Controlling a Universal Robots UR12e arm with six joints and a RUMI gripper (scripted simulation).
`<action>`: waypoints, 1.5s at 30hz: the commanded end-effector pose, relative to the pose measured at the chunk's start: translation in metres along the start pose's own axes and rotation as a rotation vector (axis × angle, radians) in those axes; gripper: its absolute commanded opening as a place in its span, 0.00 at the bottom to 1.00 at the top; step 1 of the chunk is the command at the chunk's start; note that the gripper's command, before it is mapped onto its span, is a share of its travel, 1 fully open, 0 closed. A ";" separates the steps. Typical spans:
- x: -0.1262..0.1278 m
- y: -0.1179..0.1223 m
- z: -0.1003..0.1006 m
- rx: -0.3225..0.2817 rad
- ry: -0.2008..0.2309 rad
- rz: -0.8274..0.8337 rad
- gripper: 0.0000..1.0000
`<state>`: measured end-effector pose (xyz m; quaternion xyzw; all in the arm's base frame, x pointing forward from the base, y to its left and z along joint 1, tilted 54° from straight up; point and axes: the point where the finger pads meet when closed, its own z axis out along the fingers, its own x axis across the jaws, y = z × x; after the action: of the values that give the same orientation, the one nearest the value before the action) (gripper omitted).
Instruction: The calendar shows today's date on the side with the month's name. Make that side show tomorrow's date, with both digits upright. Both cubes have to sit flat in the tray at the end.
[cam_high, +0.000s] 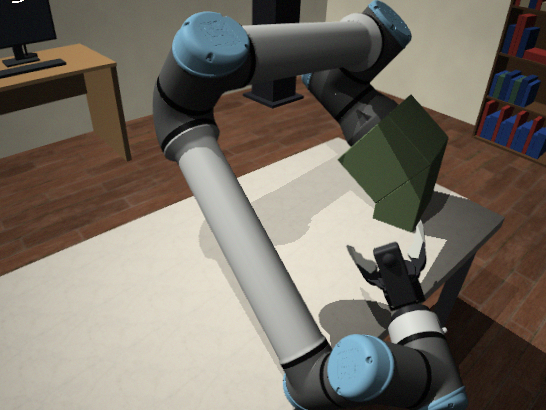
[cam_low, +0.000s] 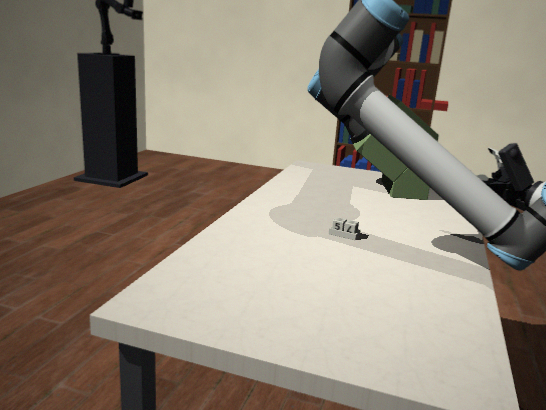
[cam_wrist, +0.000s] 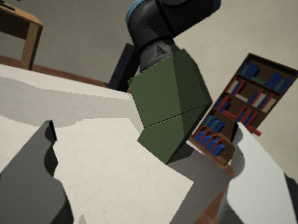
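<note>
— Starting at the gripper (cam_high: 387, 262): hanging above the table's far right corner, dark fingers spread fully wide, gripping nothing. Pointing across toward the green base block (cam_high: 400, 165), going by the wrist view, not down at any cube.

— And sitting where, the calendar?

— Resting near the middle of the table (cam_low: 300, 320), well apart from the gripper. Showing in the exterior view only as a small pale grey tray (cam_low: 345, 233) carrying two cubes (cam_low: 347, 226) side by side, dark digits facing the camera. Looking like a 5 and a 7, though too small to be sure. Hiding behind the forearm in the top view.

— So standing at which step?

— Judging as the approach, with no cube touched yet. Calling next for swinging the wrist back over the tray, tipping the fingers downward, then straddling one cube squarely. Likely lifting it out, turning it to a new face, and seating it flat again.

— Handling how?

— Looking hard, blocky and small, with flat faces suiting a parallel pinch. Sitting close together, leaving little room for a finger between them. Table top appearing matt, cream and smooth over dark legs; arm (cam_low: 425, 150) showing grey tube links with blue joint caps.
</note>
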<state>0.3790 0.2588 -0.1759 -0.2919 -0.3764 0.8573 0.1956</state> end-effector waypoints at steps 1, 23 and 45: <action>-0.002 0.007 0.005 -0.058 0.021 0.004 1.00; -0.036 0.059 0.018 -0.556 0.180 0.095 1.00; -0.107 0.069 0.009 -1.021 0.301 0.293 1.00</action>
<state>0.4299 0.1597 -0.1923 -0.4978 -0.6434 0.5816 -0.0023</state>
